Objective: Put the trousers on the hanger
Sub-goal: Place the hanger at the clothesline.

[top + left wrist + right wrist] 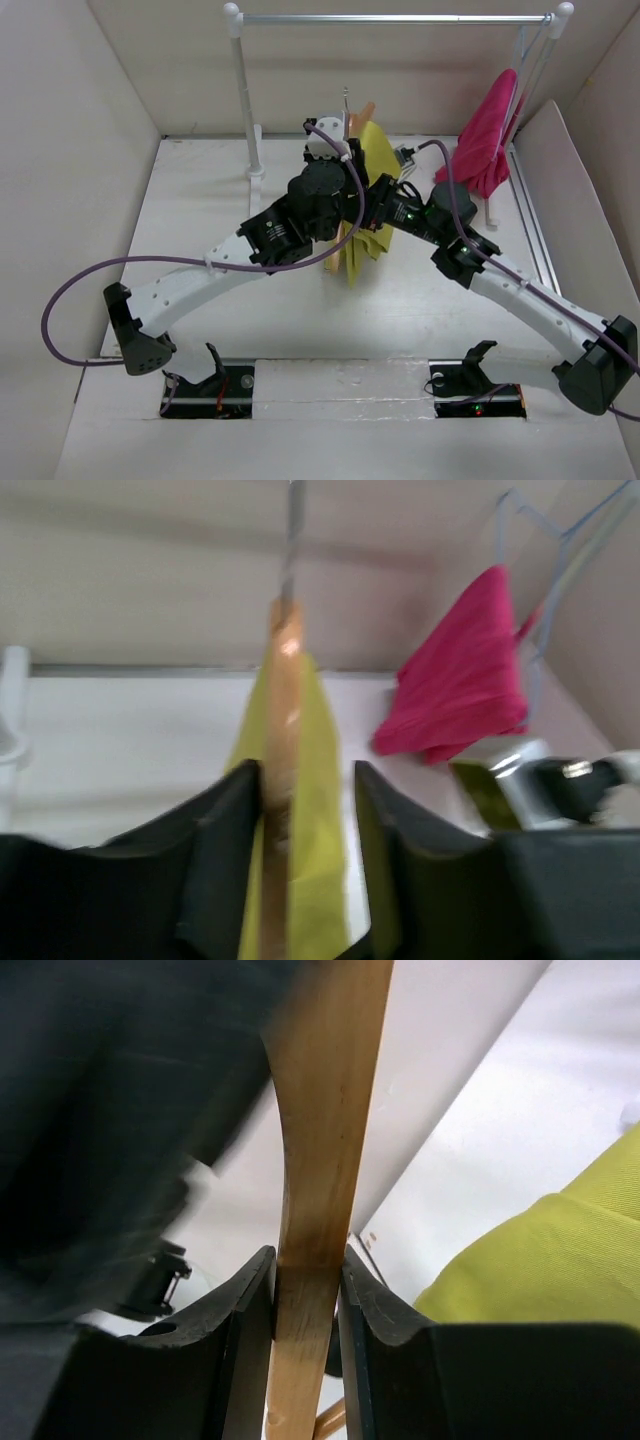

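Note:
The tan wooden hanger (364, 110) stands upright above the middle of the table, and the yellow-green trousers (372, 160) hang folded over it. In the left wrist view the hanger (282, 730) and the trousers (320, 780) run between the fingers of my left gripper (306, 768). Its left finger lies against the wood, its right finger stands clear of the cloth, so it is open. My right gripper (306, 1255) is shut on the hanger's wooden arm (325, 1110), both pads pressed to it. A fold of trousers (540, 1260) shows to the right.
A white-and-silver clothes rail (400, 18) spans the back. A magenta-pink garment (485, 140) hangs from its right end and also shows in the left wrist view (460, 680). Side walls box in the table. Both arms cross near the middle.

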